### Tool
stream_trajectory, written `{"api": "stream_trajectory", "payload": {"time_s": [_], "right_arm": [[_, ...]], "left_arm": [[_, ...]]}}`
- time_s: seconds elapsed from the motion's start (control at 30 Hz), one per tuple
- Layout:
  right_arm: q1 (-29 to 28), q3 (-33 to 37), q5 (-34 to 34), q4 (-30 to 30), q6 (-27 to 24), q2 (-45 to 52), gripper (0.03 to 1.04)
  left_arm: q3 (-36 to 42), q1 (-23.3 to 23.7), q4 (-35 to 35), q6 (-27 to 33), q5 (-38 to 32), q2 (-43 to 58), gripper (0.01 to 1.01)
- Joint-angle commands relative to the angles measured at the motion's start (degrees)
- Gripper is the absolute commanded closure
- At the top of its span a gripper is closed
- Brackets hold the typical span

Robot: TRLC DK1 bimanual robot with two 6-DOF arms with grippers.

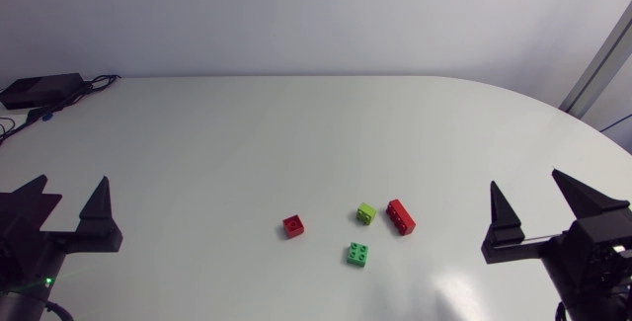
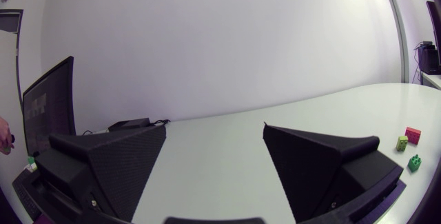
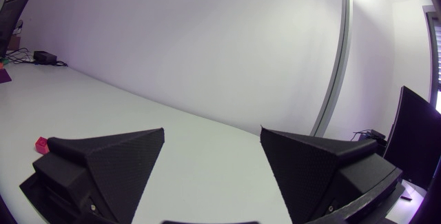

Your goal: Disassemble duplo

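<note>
Several duplo bricks lie apart on the white table [image 1: 197, 153], right of its middle. A small red brick [image 1: 293, 225] is the leftmost. A lime brick [image 1: 366, 213] lies close beside a longer red brick [image 1: 401, 216], and a green brick [image 1: 358, 254] sits nearer the front. My left gripper [image 1: 71, 188] is open and empty at the left edge, far from them. My right gripper [image 1: 525, 188] is open and empty at the right edge. Beyond the left gripper [image 2: 214, 131], off to one side, the lime brick [image 2: 402, 143], red brick [image 2: 413, 134] and green brick [image 2: 415, 163] show. Beside the right gripper [image 3: 212, 133] peeks a red brick [image 3: 41, 144].
A black power box with cables [image 1: 39, 89] lies at the table's far left corner, also seen as a black box [image 2: 131, 123] ahead of the left gripper. The table's curved far edge runs along a pale wall.
</note>
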Motion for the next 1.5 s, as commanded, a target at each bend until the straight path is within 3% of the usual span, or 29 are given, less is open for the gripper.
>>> {"api": "stream_trajectory", "payload": {"time_s": [0.0, 0.37, 0.63, 0.9, 1.03, 1.13, 1.47], "right_arm": [[-0.69, -2.35, -1.39, -1.22, 1.67, -0.41, 0.06], [-8.52, -2.35, -2.8, -1.22, 1.76, -0.49, 0.06], [-19.33, -2.35, -2.89, -1.4, 1.76, -0.41, 0.06], [-19.5, -2.35, -7.37, -1.84, 1.76, -0.41, 0.06], [-19.41, -2.18, -18.18, -4.12, 4.57, -0.49, 0.06], [-19.94, -2.18, -18.18, -4.03, 8.26, -0.49, 0.06], [-20.64, -2.09, -17.39, -4.03, 8.88, -0.41, 0.06]], "left_arm": [[-1.24, 0.53, -0.22, -1.68, 0.95, -0.78, 0.049], [-1.15, 0.97, -0.4, -2.12, 1.65, -0.78, 0.049], [-1.24, 1.06, -0.4, -2.56, 1.65, -0.78, 0.049], [-1.24, 1.24, -0.4, -2.56, 1.65, -0.78, 0.049], [-1.24, 1.32, -0.4, -2.56, 1.65, -0.87, 0.049], [-1.24, 1.41, -0.4, -2.38, 1.65, -0.87, 0.049], [-1.15, 1.59, -0.4, -2.29, 1.65, -0.87, 0.049]]}}
